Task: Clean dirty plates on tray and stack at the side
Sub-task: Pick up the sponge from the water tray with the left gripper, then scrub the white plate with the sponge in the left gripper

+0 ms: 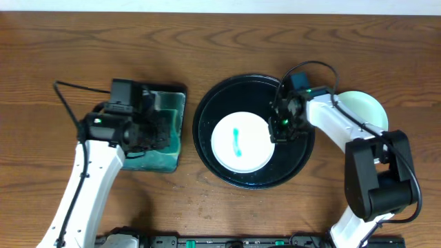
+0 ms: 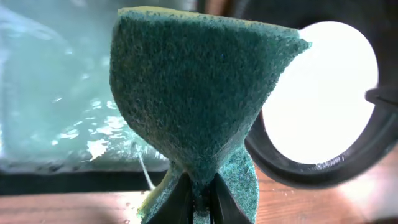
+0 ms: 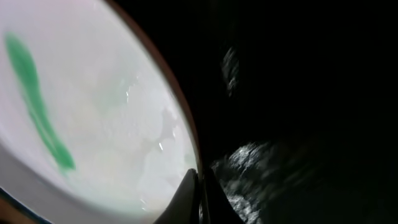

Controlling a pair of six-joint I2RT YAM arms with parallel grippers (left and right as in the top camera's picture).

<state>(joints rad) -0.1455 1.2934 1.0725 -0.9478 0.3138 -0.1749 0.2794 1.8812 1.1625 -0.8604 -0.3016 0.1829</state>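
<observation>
One white plate [image 1: 238, 143] with a teal-green smear lies on the round black tray [image 1: 213, 103]. My right gripper [image 1: 281, 129] is shut on this plate's right rim. In the right wrist view the fingers [image 3: 199, 190] pinch the rim of the plate [image 3: 93, 106], with the tray [image 3: 298, 93] beside it. A pale green bowl [image 1: 365, 107] lies on the table to the right of the tray, partly hidden by my right arm. My left gripper [image 1: 153, 129] is shut on a green sponge [image 2: 199, 93] and holds it over the rectangular tray. The smeared plate also shows in the left wrist view [image 2: 323, 93].
A small rectangular black tray [image 1: 180, 114] with teal-green liquid [image 2: 50, 93] stands left of the round tray. Bare wooden table [image 1: 83, 55] lies around them. The round tray's rim [image 2: 311, 177] shows in the left wrist view.
</observation>
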